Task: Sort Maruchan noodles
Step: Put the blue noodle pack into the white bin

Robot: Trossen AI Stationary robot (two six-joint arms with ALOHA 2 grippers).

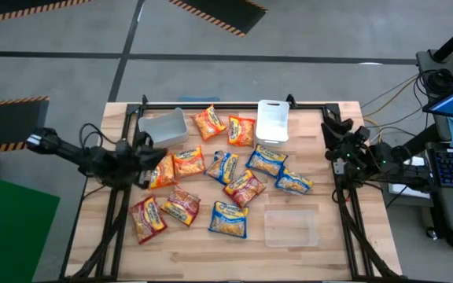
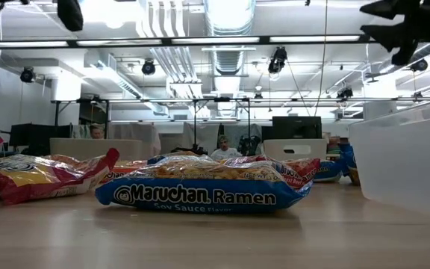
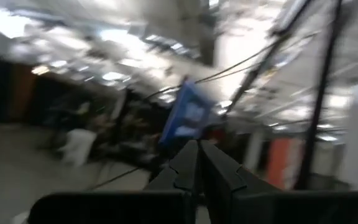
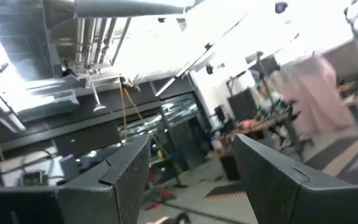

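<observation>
- Fingers of the left gripper are pressed together with nothing between them; those of the right gripper stand partly apart and empty. Both wrist views look out into the room, not down at the packets.
- Seen from above, the left gripper hangs at the left side of the surface, just beside an orange packet; the right gripper waits at the right edge, well apart from the pile.
- Maruchan noodles lie scattered mid-surface, orange, red and blue kinds mixed.
- Three containers sit empty, so sorting looks barely begun.
- Next, likely: open the left fingers, tip down, and pinch the near orange packet by an edge.
</observation>
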